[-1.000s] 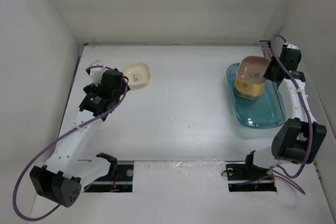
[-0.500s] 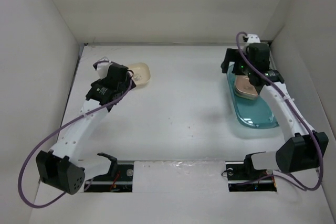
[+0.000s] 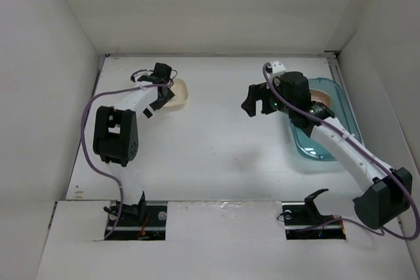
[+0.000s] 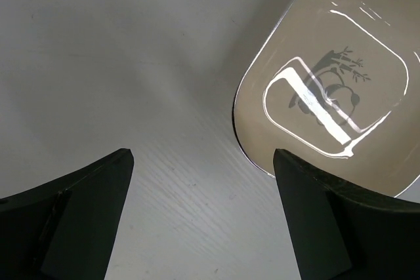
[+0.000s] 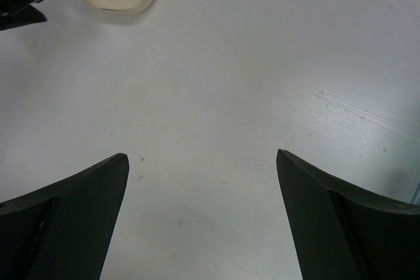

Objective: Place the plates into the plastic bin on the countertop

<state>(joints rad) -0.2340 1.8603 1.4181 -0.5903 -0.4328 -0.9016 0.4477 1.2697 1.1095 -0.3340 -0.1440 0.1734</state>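
**Brown plate dropped in bin, right arm clear; left arm closing in on last cream plate**

Brown plate (image 3: 320, 99) now lies in the plastic bin (image 3: 328, 143) at the far right of the bench (image 3: 216, 142). A second ago it was hanging tilted in the right end effector (image 3: 257, 101) above the stack there, so that drop is done. The right arm covers most of the bin's contents and the number of plates inside can't be read.

Right end effector has since let go and swung left out of the bin. Its wrist view shows the jaws wide apart, nothing between them, only bare bench below.

Cream plate (image 3: 178, 93) sits flat at the far left of the bench, well apart from the bin, and has not moved over the last second. It's the only plate in view outside the bin.

Left end effector (image 4: 202, 162) has come forward from beside the plate to right over its near edge. Jaws are open and not yet gripping. In the wrist view the plate's rim sits just inside the gap on one side, with most of the plate beyond the tips.

Judgement: the task is near its end, with one plate left to pick, carry across and set in the bin. The left grasp is being lined up but is off-centre and may need to move further over the rim before closing
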